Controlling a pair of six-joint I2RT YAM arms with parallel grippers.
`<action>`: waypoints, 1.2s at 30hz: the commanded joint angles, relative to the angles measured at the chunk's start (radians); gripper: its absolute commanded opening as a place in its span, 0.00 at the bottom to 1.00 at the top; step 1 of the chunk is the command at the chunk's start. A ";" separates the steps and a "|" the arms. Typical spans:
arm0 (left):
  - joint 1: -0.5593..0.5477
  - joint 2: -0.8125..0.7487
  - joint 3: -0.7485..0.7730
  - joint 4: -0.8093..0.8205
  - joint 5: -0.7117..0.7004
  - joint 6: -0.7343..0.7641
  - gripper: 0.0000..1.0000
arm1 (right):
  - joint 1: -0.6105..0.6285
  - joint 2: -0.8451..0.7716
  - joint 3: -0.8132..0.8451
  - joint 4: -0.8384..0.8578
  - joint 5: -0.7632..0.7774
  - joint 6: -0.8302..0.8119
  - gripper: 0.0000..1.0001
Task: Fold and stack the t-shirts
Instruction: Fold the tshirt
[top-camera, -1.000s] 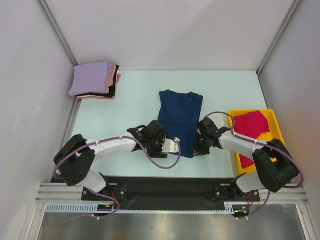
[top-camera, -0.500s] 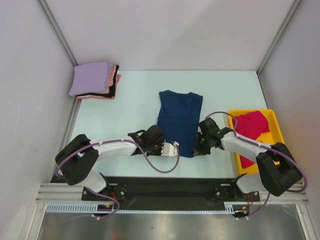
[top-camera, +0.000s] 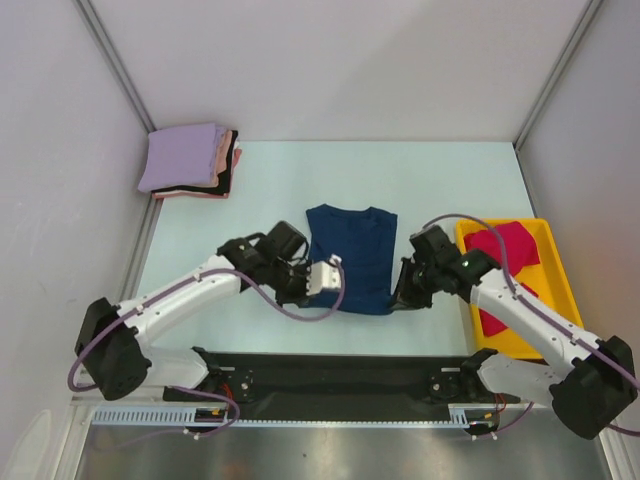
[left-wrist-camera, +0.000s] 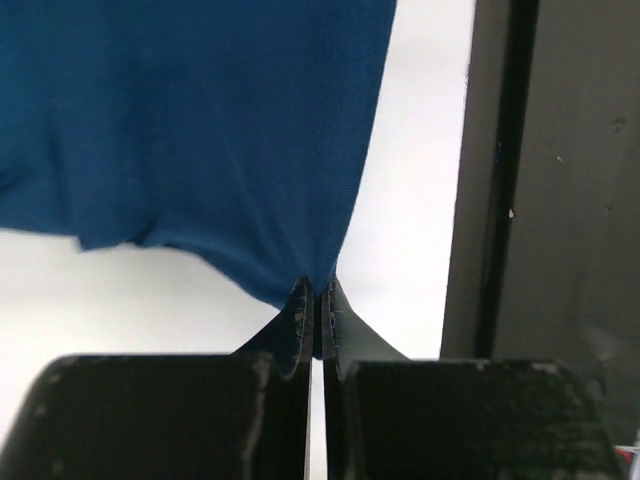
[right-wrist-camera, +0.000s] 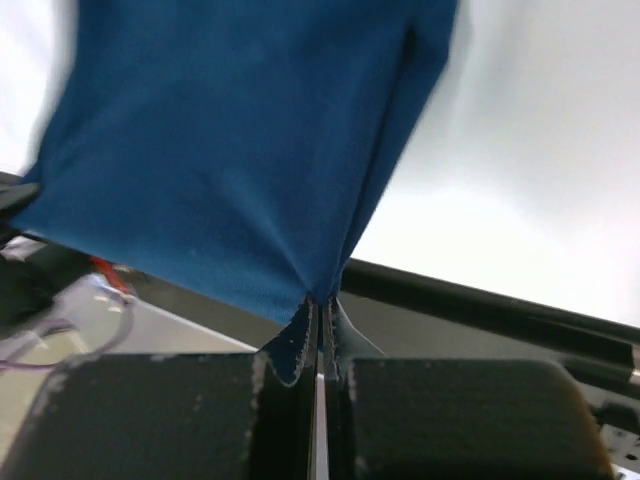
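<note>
Lifted by its near hem within the last second: the navy t-shirt, at the centre of the overhead view. Clamped tight at its 7 o'clock corner in the left gripper, and at its 5 o'clock corner in the right gripper. Confirmed in both wrist views (a point of blue cloth pinched between fingers pressed together, no gap showing, the rest stretching away taut).

Compared with a second ago: lay long and narrow then, reaching further toward 12 o'clock, with both arms low and bent beside it. Now drawn back toward 6 o'clock, looking shorter and wider, with both arms raised and stretched out. Collar end apparently resting on the table; hard to be sure from above.

Judged as the start of a fold: near hem up, ready to be carried toward 12 o'clock and laid over the collar. Calls for keeping both corners level and equally tense, or else a skewed crease.

Elsewhere: at 10 o'clock the stack of folded shirts, lavender on top, pink and black edges beneath; at 3 o'clock a crimson t-shirt crumpled in the yellow tray, not yet folded. Likely destination for the navy one, once folded: that 10 o'clock stack.
</note>
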 joint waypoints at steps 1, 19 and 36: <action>0.148 0.031 0.111 -0.143 0.121 0.005 0.01 | -0.099 0.034 0.160 -0.105 -0.022 -0.078 0.00; 0.408 0.707 0.874 -0.078 -0.045 -0.079 0.00 | -0.403 0.698 0.645 0.160 0.029 -0.287 0.00; 0.428 0.970 1.069 0.078 -0.184 -0.268 0.04 | -0.449 0.971 0.843 0.253 0.113 -0.204 0.11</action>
